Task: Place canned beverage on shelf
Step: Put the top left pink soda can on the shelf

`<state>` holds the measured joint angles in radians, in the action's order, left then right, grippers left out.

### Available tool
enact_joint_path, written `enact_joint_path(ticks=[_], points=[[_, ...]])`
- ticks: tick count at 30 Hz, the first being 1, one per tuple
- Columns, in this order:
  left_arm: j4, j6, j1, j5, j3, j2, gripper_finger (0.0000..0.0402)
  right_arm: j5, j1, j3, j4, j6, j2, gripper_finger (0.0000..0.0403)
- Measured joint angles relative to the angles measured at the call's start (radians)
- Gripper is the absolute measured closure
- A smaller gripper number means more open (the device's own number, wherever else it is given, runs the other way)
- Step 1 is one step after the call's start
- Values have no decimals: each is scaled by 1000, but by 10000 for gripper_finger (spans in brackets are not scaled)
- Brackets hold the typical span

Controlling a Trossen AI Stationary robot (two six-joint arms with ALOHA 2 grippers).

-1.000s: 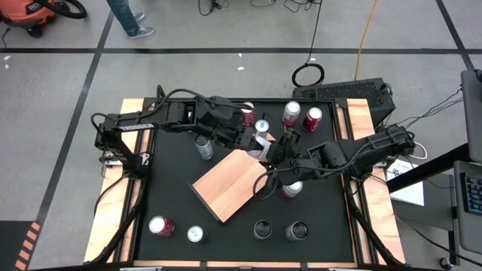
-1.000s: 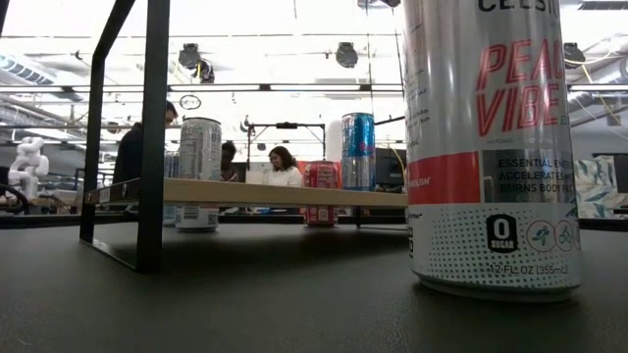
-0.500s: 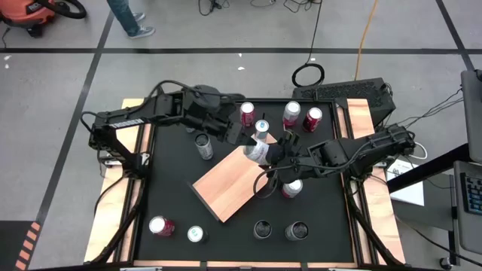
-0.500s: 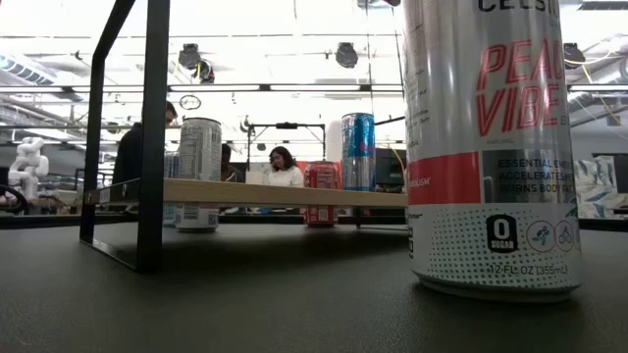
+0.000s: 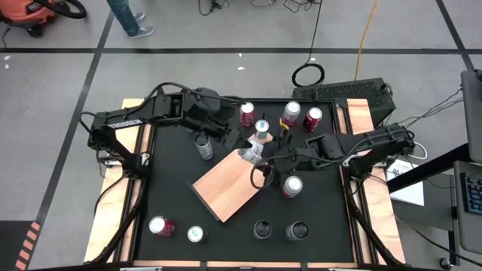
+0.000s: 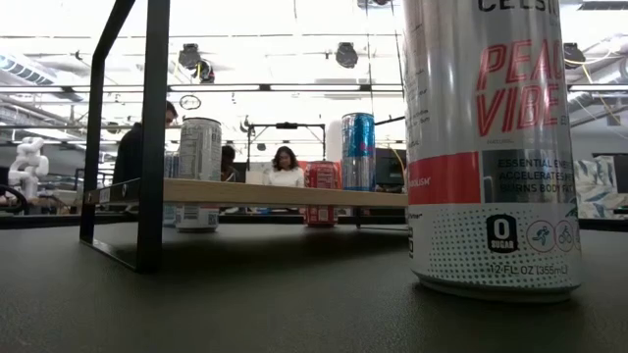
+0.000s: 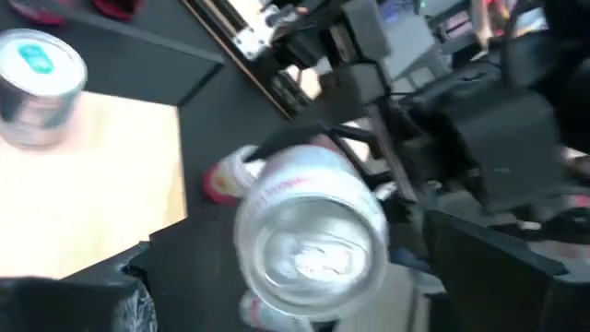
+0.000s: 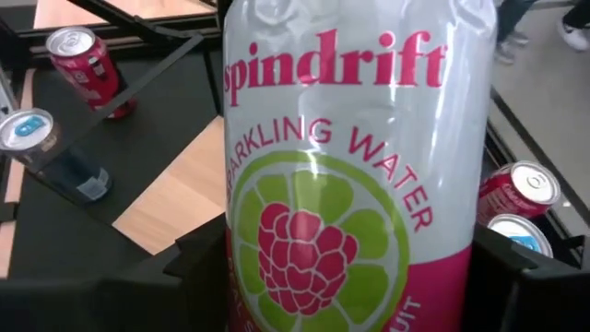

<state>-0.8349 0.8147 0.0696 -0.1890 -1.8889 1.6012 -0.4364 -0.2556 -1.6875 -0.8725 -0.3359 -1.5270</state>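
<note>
**Raspberry can gripped over the shelf's corner, other arm close beside it**

The right pincer (image 8: 355, 277) is clenched on the Spindrift can (image 8: 341, 184). Its dark fingers (image 8: 198, 263) press the can's two sides low on the body, so the label fills that wrist's view. A grip across the middle of the can leaves the base free, which a set-down needs.

In the overhead view the can hangs tilted rather than upright, with one end turned toward the left arm. That is why the left wrist camera looks straight into its round end.

The shelf (image 5: 226, 184) lies directly under and just ahead of the right pincer, set at an angle on the desk (image 5: 173, 196). Only its near corner is beneath the can. Close beside the pincer a blue-topped can (image 5: 261, 126) already stands on that corner. The free wood is therefore farther along the board, away from the gripping arm.

The left pincer (image 5: 230, 138) sits near the held can's far end. Its fingers are spread and it grasps nothing, so the can's weight rests on the right arm alone.

My judgement is that the placing is not yet done. The can must be brought upright and lowered onto bare wood, and the blue-topped neighbour is the likeliest thing to be knocked.
</note>
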Motion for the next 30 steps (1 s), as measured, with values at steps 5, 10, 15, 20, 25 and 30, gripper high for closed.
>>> enact_joint_path(ticks=[5,10,15,20,25,30], points=[[-24,-35,1,33,0,-11,35,48,21,0,17,8,0,134],[-40,28,11,5,0,-10,35,50,42,0,17,8,0,133],[-48,41,8,-13,0,-6,35,125,76,0,41,13,0,133],[-85,34,10,-1,0,-4,35,136,94,0,61,23,0,133],[-89,9,10,-13,0,-4,35,158,111,0,83,34,1,133],[-88,9,10,-33,0,-4,36,159,124,-1,98,46,1,133]])
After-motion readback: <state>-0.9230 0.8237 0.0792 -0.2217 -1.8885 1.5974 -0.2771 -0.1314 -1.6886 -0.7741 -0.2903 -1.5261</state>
